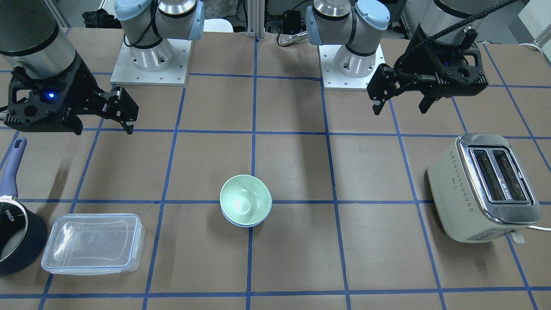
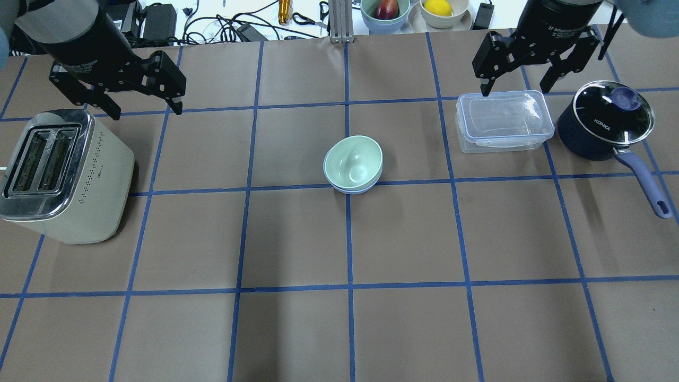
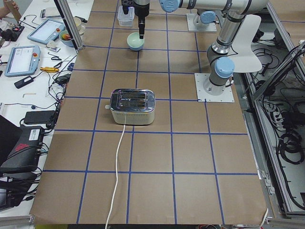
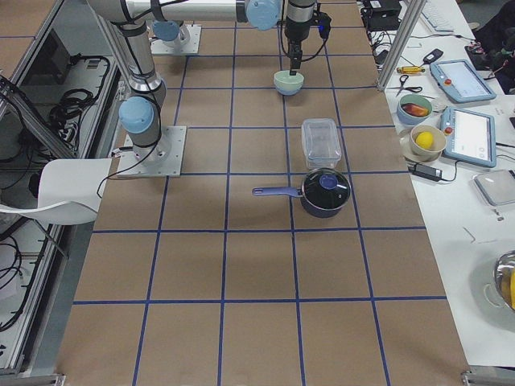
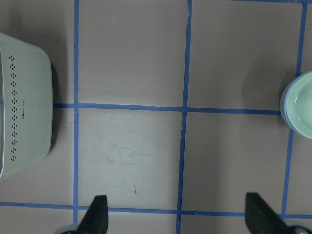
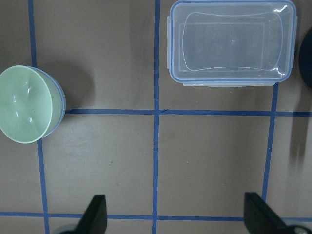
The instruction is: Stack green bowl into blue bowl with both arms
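The green bowl [image 1: 245,199] sits nested inside the blue bowl [image 1: 248,224] at the table's middle; only the blue bowl's rim shows beneath it. The stack also shows in the overhead view, with the green bowl [image 2: 353,159] in the blue bowl [image 2: 352,189]. My left gripper [image 2: 146,112] is open and empty, raised over bare table between the toaster and the bowls. My right gripper [image 2: 514,90] is open and empty, raised over bare table short of the clear container. Both are well apart from the bowls. The left wrist view catches the green bowl [image 5: 303,109] at its right edge, the right wrist view catches the green bowl [image 6: 24,105] at its left.
A cream toaster [image 2: 58,175] stands at the left with its cord running off the table. A clear lidded container [image 2: 504,122] and a dark navy saucepan [image 2: 604,124] with a glass lid stand at the right. Two fruit bowls [image 2: 384,10] sit beyond the table's far edge.
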You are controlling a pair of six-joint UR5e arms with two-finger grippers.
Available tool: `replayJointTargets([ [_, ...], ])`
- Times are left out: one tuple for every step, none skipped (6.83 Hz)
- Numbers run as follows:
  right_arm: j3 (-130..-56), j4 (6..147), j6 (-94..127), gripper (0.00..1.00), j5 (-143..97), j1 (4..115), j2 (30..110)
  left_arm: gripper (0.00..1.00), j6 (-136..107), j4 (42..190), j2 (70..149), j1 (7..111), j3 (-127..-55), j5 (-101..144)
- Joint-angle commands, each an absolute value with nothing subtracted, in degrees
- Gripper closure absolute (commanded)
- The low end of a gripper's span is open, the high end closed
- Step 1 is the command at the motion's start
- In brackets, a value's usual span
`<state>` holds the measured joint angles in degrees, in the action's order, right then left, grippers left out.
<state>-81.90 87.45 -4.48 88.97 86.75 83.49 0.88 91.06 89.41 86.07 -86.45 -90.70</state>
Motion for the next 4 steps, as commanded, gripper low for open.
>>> replayJointTargets([
  [-81.9,87.4,-4.5,0.00,88.9,86.7,83.5,0.00,0.9,91.1,89.2,86.0,-86.5,-90.7],
  [-81.9,87.4,-4.5,0.00,88.9,86.7,83.5,0.00,0.9,91.1,89.2,86.0,-86.5,-90.7],
  [-82.0,87.4,-4.5,0.00,88.9,86.7,83.5,0.00,0.9,91.0,89.2,86.0,-86.5,-90.7],
  [-82.3,87.5,-4.5,0.00,88.9,86.7,83.5,0.00,0.9,91.1,89.2,86.0,-86.5,-90.7],
])
